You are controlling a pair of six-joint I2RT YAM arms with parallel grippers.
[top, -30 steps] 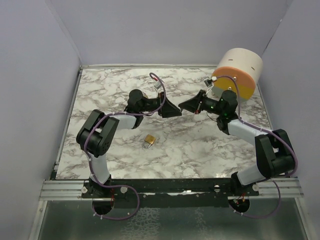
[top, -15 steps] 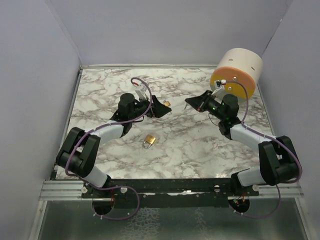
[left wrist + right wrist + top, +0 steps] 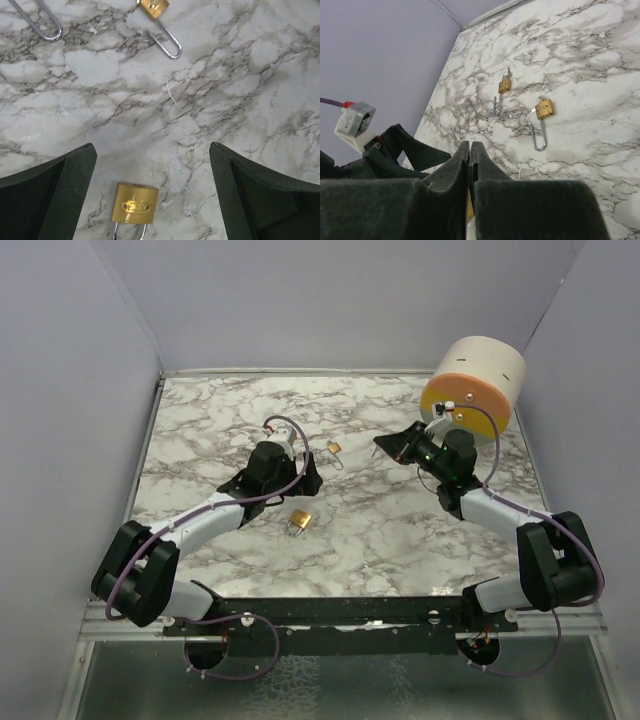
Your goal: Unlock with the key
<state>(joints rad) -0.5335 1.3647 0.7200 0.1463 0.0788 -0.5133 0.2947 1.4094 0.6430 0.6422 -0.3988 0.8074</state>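
Left gripper (image 3: 151, 146): jaws at full spread, holding nothing. The near padlock (image 3: 134, 206) lies flat on the marble table (image 3: 240, 75) at bottom centre of the left wrist frame. It sits between my two fingers and touches neither. Its shackle runs off the bottom edge.

Far padlock (image 3: 154, 6), top centre of that frame: body cut by the edge, open shackle pointing down and right. Upper left: a third shackle (image 3: 54, 37), its body out of frame.

Right gripper (image 3: 470, 144): fingers pressed together, a thin silvery thing sticking out from the tips. Beyond the tips, in the upper middle of the right wrist frame, an upper padlock (image 3: 505, 85) and a lower padlock (image 3: 544, 109) lie near each other, not touching. A thin stub (image 3: 508, 73) sticks out of the upper one. It is possibly the key, but too small to be sure.

Count: three padlocks in the left wrist frame, all of them partial. Only two show in the top frame. One cream-and-orange cylinder (image 3: 478, 385) stands at upper right there.
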